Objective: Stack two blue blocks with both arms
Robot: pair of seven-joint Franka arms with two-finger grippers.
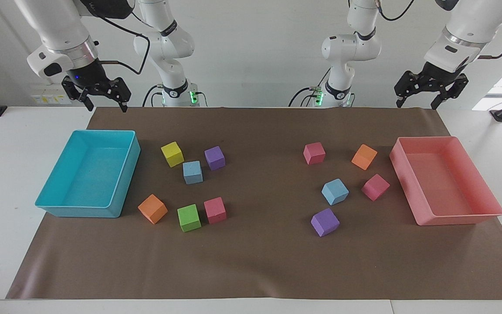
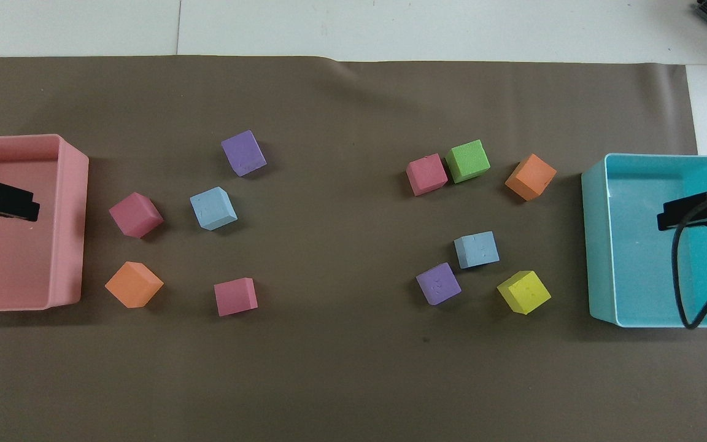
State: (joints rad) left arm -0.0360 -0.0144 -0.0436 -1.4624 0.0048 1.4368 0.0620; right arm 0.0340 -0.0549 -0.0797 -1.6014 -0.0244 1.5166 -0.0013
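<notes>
Two sky-blue blocks lie apart on the brown mat. One blue block (image 1: 192, 172) (image 2: 476, 250) sits among the cubes toward the right arm's end, between a yellow and a purple cube. The other blue block (image 1: 334, 191) (image 2: 213, 208) sits toward the left arm's end, beside a pink cube. My left gripper (image 1: 417, 104) (image 2: 7, 205) hangs high over the pink tray, open and empty. My right gripper (image 1: 106, 108) (image 2: 691, 212) hangs high over the turquoise tray, also open and empty. Neither gripper touches a block.
A pink tray (image 1: 460, 216) stands at the left arm's end and a turquoise tray (image 1: 81, 211) at the right arm's end. Purple (image 1: 325, 222), pink (image 1: 375, 187), orange (image 1: 152, 209), green (image 1: 188, 217) and yellow (image 1: 172, 154) cubes lie around the blue ones.
</notes>
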